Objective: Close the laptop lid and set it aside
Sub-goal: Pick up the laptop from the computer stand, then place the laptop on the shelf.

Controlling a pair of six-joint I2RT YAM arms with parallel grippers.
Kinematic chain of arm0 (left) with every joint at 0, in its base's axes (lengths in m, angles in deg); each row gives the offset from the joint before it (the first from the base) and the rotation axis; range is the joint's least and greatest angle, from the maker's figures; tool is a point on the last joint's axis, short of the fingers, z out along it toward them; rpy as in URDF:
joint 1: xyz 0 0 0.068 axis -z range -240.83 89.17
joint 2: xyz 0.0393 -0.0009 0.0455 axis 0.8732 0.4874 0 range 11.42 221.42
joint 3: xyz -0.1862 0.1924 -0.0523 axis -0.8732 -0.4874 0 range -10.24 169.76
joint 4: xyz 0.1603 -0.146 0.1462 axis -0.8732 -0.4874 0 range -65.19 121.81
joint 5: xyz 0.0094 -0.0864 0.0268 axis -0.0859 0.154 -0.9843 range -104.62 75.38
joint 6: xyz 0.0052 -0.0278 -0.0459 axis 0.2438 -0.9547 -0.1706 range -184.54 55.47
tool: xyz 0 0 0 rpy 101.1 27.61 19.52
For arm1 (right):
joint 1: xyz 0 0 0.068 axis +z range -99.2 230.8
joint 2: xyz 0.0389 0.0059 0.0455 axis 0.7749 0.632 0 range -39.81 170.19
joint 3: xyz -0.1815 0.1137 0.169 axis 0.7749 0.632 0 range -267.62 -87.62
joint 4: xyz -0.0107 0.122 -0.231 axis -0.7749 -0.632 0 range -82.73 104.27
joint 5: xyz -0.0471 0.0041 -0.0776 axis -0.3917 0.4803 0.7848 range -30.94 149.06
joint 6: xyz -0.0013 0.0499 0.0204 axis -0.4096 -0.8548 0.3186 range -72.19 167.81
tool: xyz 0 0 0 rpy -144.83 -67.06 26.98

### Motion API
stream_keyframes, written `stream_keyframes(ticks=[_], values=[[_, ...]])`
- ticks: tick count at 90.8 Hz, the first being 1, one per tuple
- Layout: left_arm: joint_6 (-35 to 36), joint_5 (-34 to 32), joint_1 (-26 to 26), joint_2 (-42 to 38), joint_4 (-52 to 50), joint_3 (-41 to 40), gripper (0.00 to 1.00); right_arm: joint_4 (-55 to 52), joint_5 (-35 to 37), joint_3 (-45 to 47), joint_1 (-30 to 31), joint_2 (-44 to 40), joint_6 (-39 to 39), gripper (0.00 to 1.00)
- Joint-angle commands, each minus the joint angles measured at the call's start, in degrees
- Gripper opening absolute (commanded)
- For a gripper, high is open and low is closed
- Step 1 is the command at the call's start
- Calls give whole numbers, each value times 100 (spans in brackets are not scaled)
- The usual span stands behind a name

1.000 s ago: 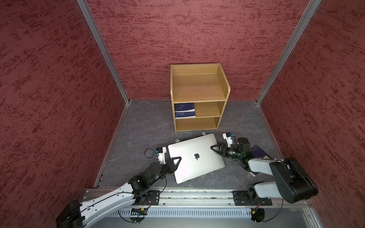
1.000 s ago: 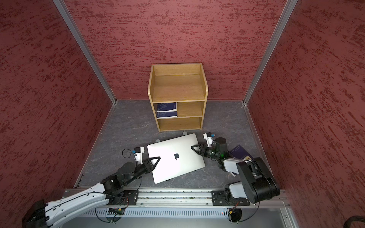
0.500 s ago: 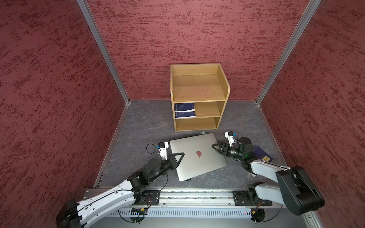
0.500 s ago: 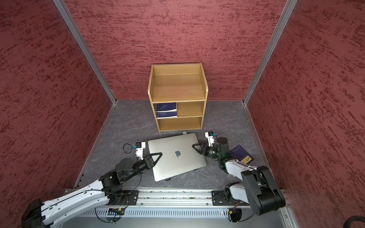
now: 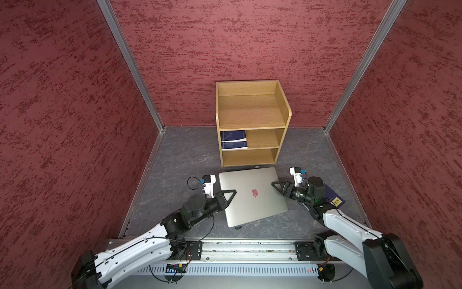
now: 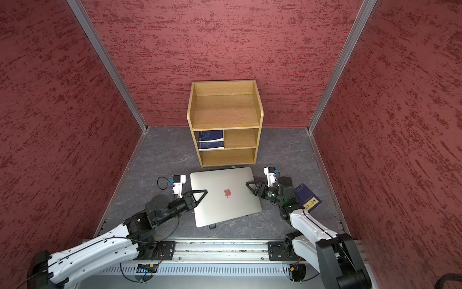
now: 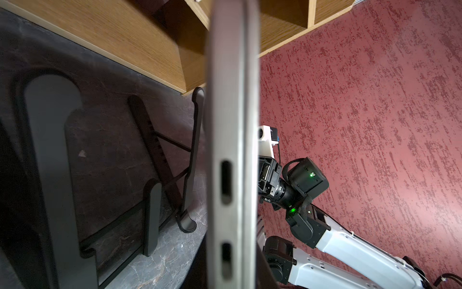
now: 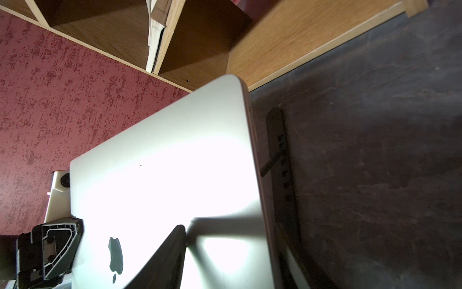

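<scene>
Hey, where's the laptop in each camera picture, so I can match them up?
Top view: the laptop sits in front of the wooden shelf.
Top view: laptop in the same place.
Left wrist: laptop edge-on, centre.
Right wrist: laptop, logo side, centre.
Shared landmark: the wooden shelf.

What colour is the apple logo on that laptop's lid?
Reddish; the apple logo on the silver-grey laptop lid shows best in a top view.

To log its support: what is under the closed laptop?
A black folding stand stands on the tabletop beneath the laptop, clear in the left wrist view; in both top views only one foot pokes out at the near edge. The laptop covers the rest and any contact.
</scene>
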Motion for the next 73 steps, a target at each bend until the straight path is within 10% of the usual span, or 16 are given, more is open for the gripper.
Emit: stream_keyframes(ticks=[1, 47, 73], values=[[295, 244, 52, -79, 440, 672, 12, -555, 116, 26, 90, -606, -49, 61], [474, -407, 74, 277, 13, 2330, 6, -3239, 1222, -470, 87, -3827, -469, 98], [378, -806, 78, 534, 688, 2893, 4, -3803, 1709, -661, 92, -4901, -963, 98]])
